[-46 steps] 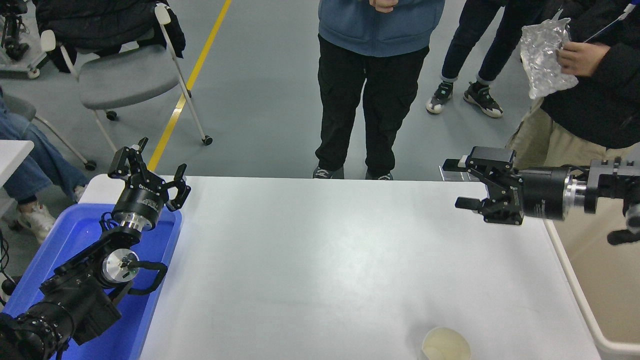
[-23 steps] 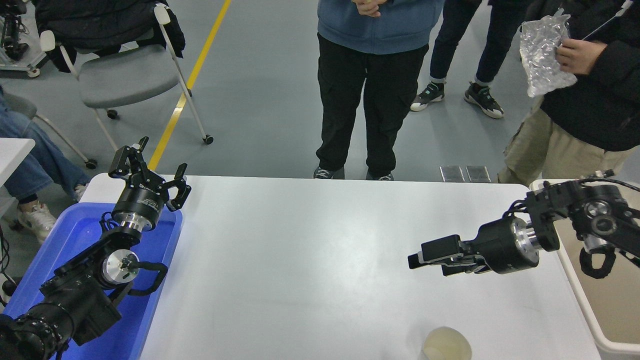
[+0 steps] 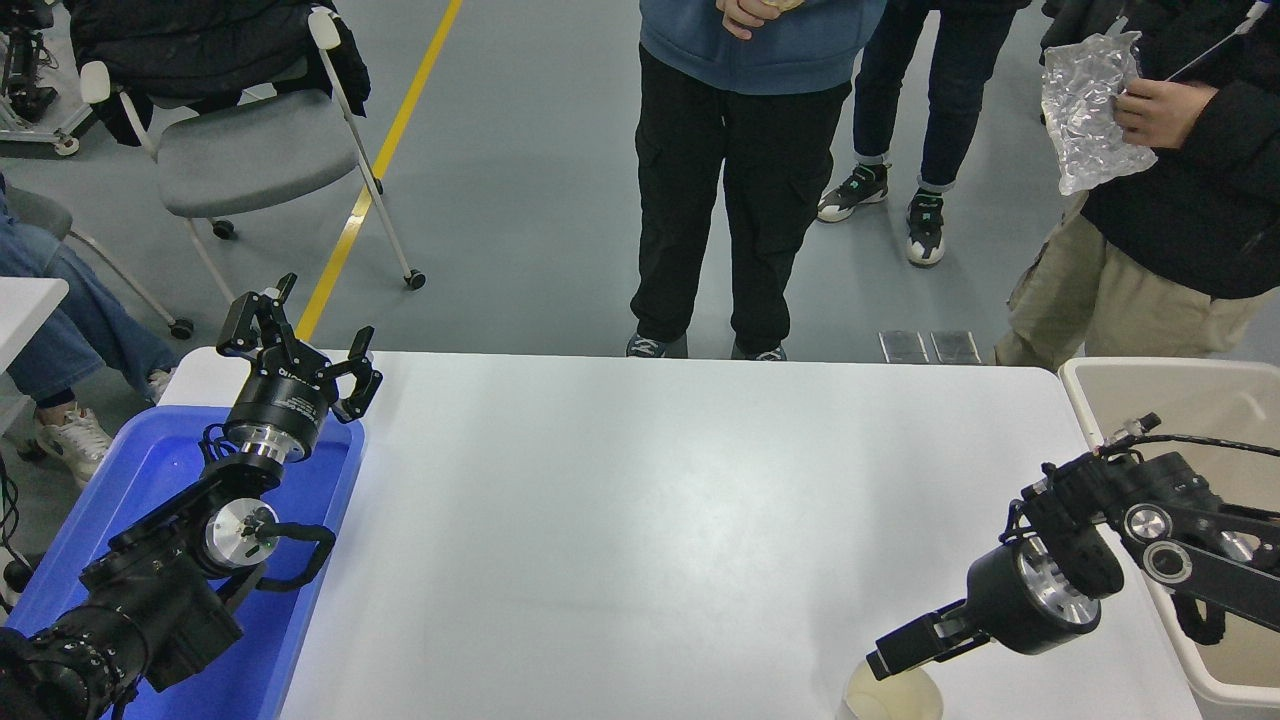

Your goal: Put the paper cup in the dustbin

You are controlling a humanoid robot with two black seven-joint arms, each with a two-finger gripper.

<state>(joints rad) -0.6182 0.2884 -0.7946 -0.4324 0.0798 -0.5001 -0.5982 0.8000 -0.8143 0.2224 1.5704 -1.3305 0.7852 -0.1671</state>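
The paper cup (image 3: 893, 699) stands upright at the table's front edge, right of centre; its cream inside shows and its lower part is cut off by the picture. My right gripper (image 3: 886, 661) comes in from the right, points left and down, and its tip is right at the cup's far rim. It is seen edge-on, so its state does not show. The beige dustbin (image 3: 1082, 385) stands off the table's right edge, with my right arm reaching over its rim. My left gripper (image 3: 308, 338) is open and empty, parked at the lower left.
A blue tray (image 3: 150, 470) lies under my left arm at the table's left edge. Three people stand at the far side; one hand at the upper right holds a crinkled clear plastic bag (image 3: 1090, 110). A grey chair (image 3: 250, 150) stands at the back left.
My right gripper has swung from the table's far right corner down and toward the front, ending at the cup's rim. The cup and my left arm have not moved.
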